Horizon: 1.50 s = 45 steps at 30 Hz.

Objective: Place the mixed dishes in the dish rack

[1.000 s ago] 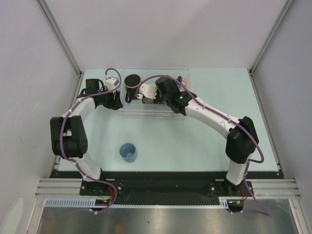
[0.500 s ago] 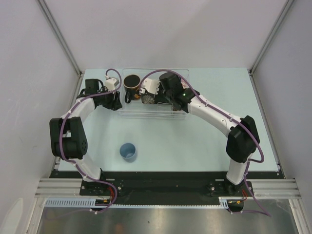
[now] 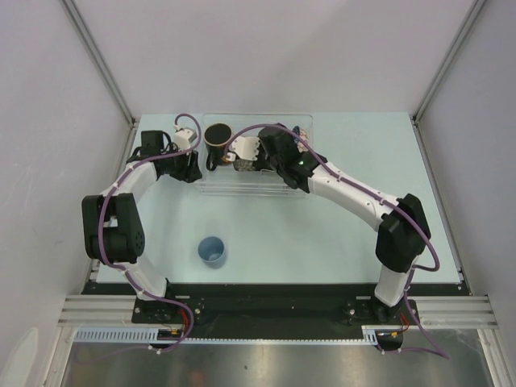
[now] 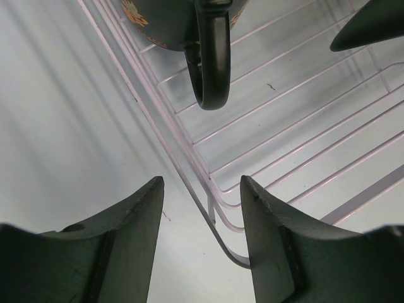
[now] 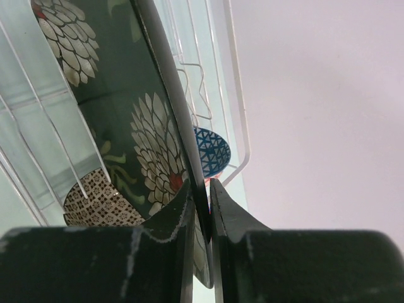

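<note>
The clear dish rack [image 3: 256, 190] sits at the back of the table. Inside its left end stands the dark mug [image 3: 218, 135], its handle [image 4: 211, 60] hanging into the left wrist view. My right gripper [image 5: 203, 192] is shut on the rim of the black floral square plate [image 5: 136, 120], which stands on edge among the rack's ribs. Beyond the plate lie the blue patterned bowl [image 5: 213, 151] and the beige patterned bowl [image 5: 98, 201]. My left gripper [image 4: 202, 192] hangs open over the rack's near left corner, holding nothing. The small light-blue cup [image 3: 212, 251] stands alone on the table.
The rack's wire rim [image 4: 183, 161] runs between the left fingers. Grey walls and metal posts close in the table on both sides and at the back. Both arm bases sit on the black rail at the near edge.
The right wrist tipped toward the back of the rack with the plate, then came back to about where it was. The left arm and the cup have not moved.
</note>
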### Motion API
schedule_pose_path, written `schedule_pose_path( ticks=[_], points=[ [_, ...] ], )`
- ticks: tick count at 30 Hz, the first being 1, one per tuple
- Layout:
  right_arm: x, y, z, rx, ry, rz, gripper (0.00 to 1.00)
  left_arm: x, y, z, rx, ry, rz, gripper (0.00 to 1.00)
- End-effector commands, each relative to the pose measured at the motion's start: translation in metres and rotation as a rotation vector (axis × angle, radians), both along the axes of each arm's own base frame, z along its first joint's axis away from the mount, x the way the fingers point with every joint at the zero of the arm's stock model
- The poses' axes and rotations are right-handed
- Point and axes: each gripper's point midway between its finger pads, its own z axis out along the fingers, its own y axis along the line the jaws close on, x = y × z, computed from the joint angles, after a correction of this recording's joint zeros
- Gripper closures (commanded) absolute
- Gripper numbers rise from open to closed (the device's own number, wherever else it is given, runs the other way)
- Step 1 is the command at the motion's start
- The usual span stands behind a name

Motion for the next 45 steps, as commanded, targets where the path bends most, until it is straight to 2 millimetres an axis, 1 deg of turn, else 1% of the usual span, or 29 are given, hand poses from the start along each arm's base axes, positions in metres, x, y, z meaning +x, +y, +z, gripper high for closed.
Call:
schedule_pose_path(
  ticks=[1, 3, 4, 8, 9, 10, 11, 12, 14, 15, 19, 22, 24, 25, 26, 28, 30, 35, 40, 41, 43, 44, 45],
  points=[
    [0.003, -0.019, 0.110, 0.184, -0.328, -0.101, 1.00, -0.014, 0.009, 0.002, 0.041, 0.039, 0.011, 0.43],
    [0.001, -0.017, 0.114, 0.191, -0.373, -0.101, 1.00, -0.014, 0.010, 0.002, 0.040, 0.037, 0.015, 0.43],
    [0.001, -0.017, 0.106, 0.183, -0.364, -0.104, 1.00, -0.014, 0.010, 0.002, 0.039, 0.038, 0.017, 0.43],
    [0.003, -0.015, 0.089, 0.185, -0.353, -0.106, 1.00, -0.013, 0.010, 0.003, 0.038, 0.035, 0.018, 0.43],
    [0.003, -0.014, 0.095, 0.197, -0.380, -0.106, 1.00, -0.013, 0.010, 0.004, 0.040, 0.034, 0.018, 0.43],
    [0.003, -0.015, 0.091, 0.189, -0.391, -0.114, 1.00, -0.013, 0.011, 0.004, 0.040, 0.034, 0.019, 0.43],
    [0.003, -0.014, 0.092, 0.188, -0.404, -0.112, 1.00, -0.013, 0.012, 0.004, 0.041, 0.033, 0.022, 0.43],
    [0.003, -0.013, 0.100, 0.189, -0.440, -0.109, 1.00, -0.014, 0.012, 0.003, 0.040, 0.037, 0.022, 0.43],
    [0.001, -0.013, 0.108, 0.189, -0.469, -0.110, 1.00, -0.012, 0.012, 0.004, 0.041, 0.031, 0.023, 0.43],
    [0.000, -0.012, 0.116, 0.196, -0.494, -0.108, 1.00, -0.013, 0.012, 0.004, 0.042, 0.032, 0.022, 0.43],
    [-0.002, -0.015, 0.130, 0.197, -0.541, -0.110, 1.00, -0.012, 0.013, 0.003, 0.038, 0.032, 0.028, 0.43],
    [-0.004, -0.017, 0.137, 0.213, -0.552, -0.107, 1.00, -0.012, 0.013, 0.003, 0.033, 0.034, 0.031, 0.43],
    [-0.004, -0.018, 0.132, 0.211, -0.527, -0.099, 1.00, -0.011, 0.013, 0.003, 0.032, 0.030, 0.034, 0.43],
    [-0.003, -0.017, 0.127, 0.207, -0.509, -0.096, 1.00, -0.011, 0.013, 0.004, 0.030, 0.030, 0.034, 0.44],
    [-0.001, -0.020, 0.113, 0.206, -0.457, -0.108, 1.00, -0.010, 0.013, 0.005, 0.031, 0.028, 0.036, 0.44],
    [0.001, -0.019, 0.096, 0.217, -0.393, -0.107, 1.00, -0.010, 0.014, 0.005, 0.031, 0.025, 0.037, 0.43],
    [0.003, -0.023, 0.069, 0.222, -0.314, -0.123, 1.00, -0.009, 0.014, 0.007, 0.033, 0.020, 0.037, 0.43],
    [0.001, -0.023, 0.032, 0.226, -0.214, -0.133, 1.00, -0.009, 0.017, 0.008, 0.041, 0.017, 0.041, 0.44],
    [0.003, -0.023, 0.008, 0.222, -0.157, -0.151, 0.99, -0.007, 0.020, 0.009, 0.041, 0.016, 0.047, 0.43],
    [0.003, -0.023, 0.005, 0.224, -0.148, -0.151, 0.95, -0.007, 0.020, 0.010, 0.039, 0.013, 0.047, 0.44],
    [0.003, -0.020, -0.004, 0.225, -0.123, -0.150, 0.91, -0.006, 0.019, 0.009, 0.037, 0.014, 0.047, 0.44],
    [0.003, -0.019, -0.007, 0.227, -0.115, -0.147, 0.87, -0.006, 0.019, 0.009, 0.037, 0.015, 0.046, 0.43],
    [0.003, -0.018, -0.009, 0.227, -0.109, -0.142, 0.86, -0.007, 0.019, 0.008, 0.037, 0.016, 0.046, 0.43]
  ],
)
